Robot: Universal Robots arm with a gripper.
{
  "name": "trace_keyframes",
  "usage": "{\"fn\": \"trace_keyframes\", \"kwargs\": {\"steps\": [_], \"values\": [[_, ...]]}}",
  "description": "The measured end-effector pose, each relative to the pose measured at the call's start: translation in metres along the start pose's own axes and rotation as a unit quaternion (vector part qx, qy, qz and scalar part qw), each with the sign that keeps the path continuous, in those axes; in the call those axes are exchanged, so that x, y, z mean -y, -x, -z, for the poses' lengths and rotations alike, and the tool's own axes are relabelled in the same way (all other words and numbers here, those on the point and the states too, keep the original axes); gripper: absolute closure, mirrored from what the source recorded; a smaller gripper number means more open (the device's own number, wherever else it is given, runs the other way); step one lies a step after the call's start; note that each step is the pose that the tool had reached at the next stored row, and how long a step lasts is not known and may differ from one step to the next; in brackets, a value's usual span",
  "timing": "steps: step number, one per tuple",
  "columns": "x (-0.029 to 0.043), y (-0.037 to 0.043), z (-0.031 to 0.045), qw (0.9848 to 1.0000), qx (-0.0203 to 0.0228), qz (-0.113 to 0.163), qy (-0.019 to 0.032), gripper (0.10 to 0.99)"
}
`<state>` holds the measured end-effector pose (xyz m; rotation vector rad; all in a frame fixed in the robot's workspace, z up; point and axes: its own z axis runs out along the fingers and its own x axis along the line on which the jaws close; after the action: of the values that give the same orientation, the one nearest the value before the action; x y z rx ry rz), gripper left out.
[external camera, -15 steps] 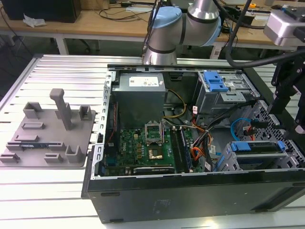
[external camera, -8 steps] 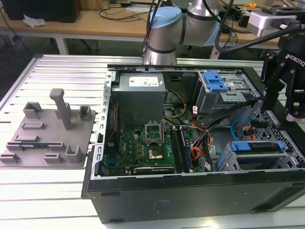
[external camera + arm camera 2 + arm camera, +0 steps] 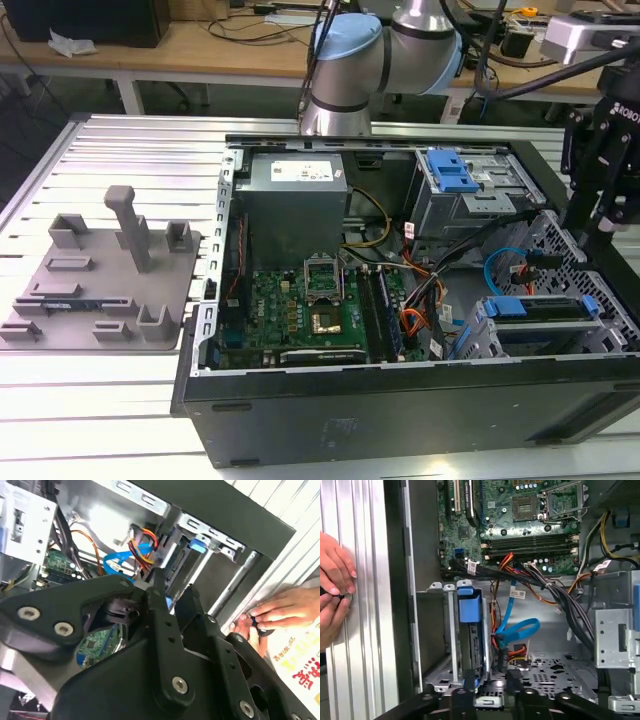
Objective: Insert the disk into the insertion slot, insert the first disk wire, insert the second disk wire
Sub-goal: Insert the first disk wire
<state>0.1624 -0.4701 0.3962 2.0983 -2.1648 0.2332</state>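
Note:
The disk [image 3: 545, 337], in its bright blue frame [image 3: 530, 307], sits inside the insertion slot [image 3: 480, 335], the low perforated grey cage at the exterior view's lower right of the open computer case. In the first wrist view the disk [image 3: 472, 645] stands edge-on in that cage [image 3: 437, 645] under its blue tab. A blue flat wire [image 3: 520, 627] loops beside it, and a black plug on red and yellow wires [image 3: 502, 657] hangs close to the disk's end. My black gripper [image 3: 598, 228] hovers above the case's right end wall.
A person's hands [image 3: 332, 592] rest on the ribbed metal table [image 3: 120, 400] beside the case wall [image 3: 412, 605]. The taller grey cage with a blue latch [image 3: 455, 170], the motherboard [image 3: 310, 310] and bundled cables [image 3: 560, 600] crowd the case. A grey fixture plate [image 3: 100, 280] lies at the exterior view's left.

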Motion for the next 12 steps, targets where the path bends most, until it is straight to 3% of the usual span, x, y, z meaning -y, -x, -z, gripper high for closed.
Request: {"fn": "trace_keyframes", "kwargs": {"steps": [1,6,7,10,11,12], "values": [[0.0,0.0042,0.0002,1.0,-0.0066,0.0,0.0002,0.737],[-0.0008,0.0098,-0.0018,0.999,-0.0412,0.016,-0.004,0.737],[-0.0014,0.0127,-0.0037,0.9987,-0.046,0.02,-0.0052,0.737],[-0.007,0.0206,-0.0158,0.9987,-0.0492,0.013,-0.0035,0.737],[-0.0074,0.0283,-0.0178,0.9985,-0.0537,0.013,-0.0038,0.737],[-0.0076,0.033,-0.0214,0.9982,-0.0588,0.012,-0.0079,0.737]]}}
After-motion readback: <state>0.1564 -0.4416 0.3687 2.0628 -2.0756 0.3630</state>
